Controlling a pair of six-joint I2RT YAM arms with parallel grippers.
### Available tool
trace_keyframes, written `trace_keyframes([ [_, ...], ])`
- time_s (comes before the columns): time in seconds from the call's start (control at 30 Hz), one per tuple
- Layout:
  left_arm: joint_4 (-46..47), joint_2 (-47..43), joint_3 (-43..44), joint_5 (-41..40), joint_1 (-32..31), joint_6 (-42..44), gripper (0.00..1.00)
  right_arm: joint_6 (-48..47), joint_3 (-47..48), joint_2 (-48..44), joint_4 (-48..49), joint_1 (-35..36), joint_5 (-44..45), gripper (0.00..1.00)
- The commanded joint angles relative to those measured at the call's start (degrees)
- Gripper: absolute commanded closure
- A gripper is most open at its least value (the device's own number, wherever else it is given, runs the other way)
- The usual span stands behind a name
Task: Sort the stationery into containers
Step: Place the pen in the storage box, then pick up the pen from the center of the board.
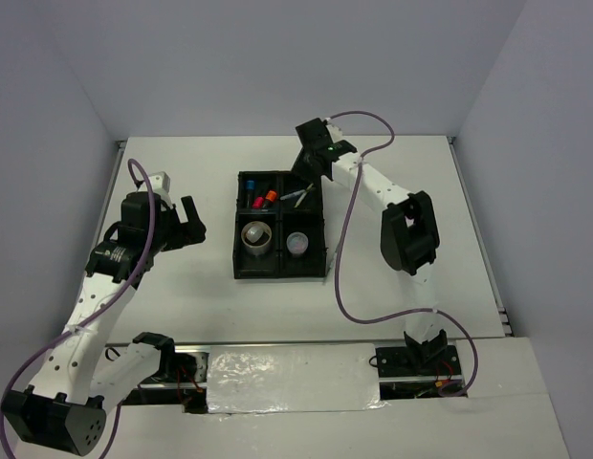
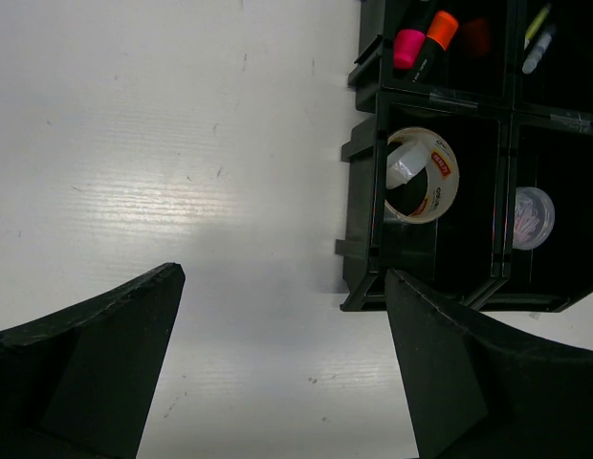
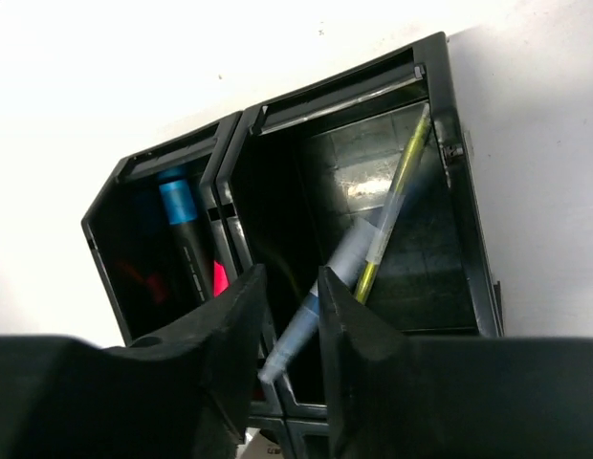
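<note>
The black four-compartment tray [image 1: 237,229] sits mid-table. Its near-left compartment holds the tape ring [image 1: 257,236], and the near-right one holds the round clear tub [image 1: 296,243]. The far-left compartment holds highlighters [image 1: 261,196], with blue [image 3: 177,201], pink [image 2: 408,48] and orange [image 2: 438,29] caps showing. The far-right compartment holds a silver pen [image 3: 344,268] and the thin yellow pen [image 3: 397,191], both leaning. My right gripper [image 3: 290,279] hovers over the tray's far side, slightly open. The silver pen's tip shows in the gap, untouched. My left gripper [image 2: 285,275] is open and empty over the table left of the tray [image 2: 359,277].
Purple cables loop from both arms across the table [image 1: 340,277]. The table's raised edges run along the left and right sides. A pale piece [image 2: 404,170] sits inside the tape ring [image 2: 423,175]. The clear tub also shows in the left wrist view [image 2: 533,217].
</note>
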Motion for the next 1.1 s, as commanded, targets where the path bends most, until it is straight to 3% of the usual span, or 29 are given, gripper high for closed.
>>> trace_keyframes([
  [0.0, 2.0, 0.1, -0.1, 0.9, 0.4, 1.0, 0.01, -0.3, 1.2, -2.4, 0.1, -0.4, 1.3, 0.61],
  [0.2, 2.0, 0.3, -0.1, 0.9, 0.4, 0.9, 0.01, -2.0, -8.3, -13.4, 1.7, 0.1, 6.1, 0.58],
  [0.3, 2.1, 0.2, -0.1, 1.1, 0.4, 0.9, 0.01, -1.8, -25.8, -23.0, 7.5, 0.1, 8.3, 0.59],
  [0.5, 2.0, 0.2, -0.2, 1.4, 0.4, 0.9, 0.01, -1.1, -44.6, -36.5, 10.8, 0.4, 10.8, 0.6],
  [0.7, 2.0, 0.0, -0.2, 0.9, 0.5, 0.9, 0.01, 0.9, -53.2, -38.3, 12.1, 1.4, 10.8, 0.61],
  [1.07, 1.9, 0.6, -0.3, 0.9, 0.5, 0.8, 0.01, 3.0, -55.2, -33.2, 14.1, 2.4, 7.8, 0.62],
])
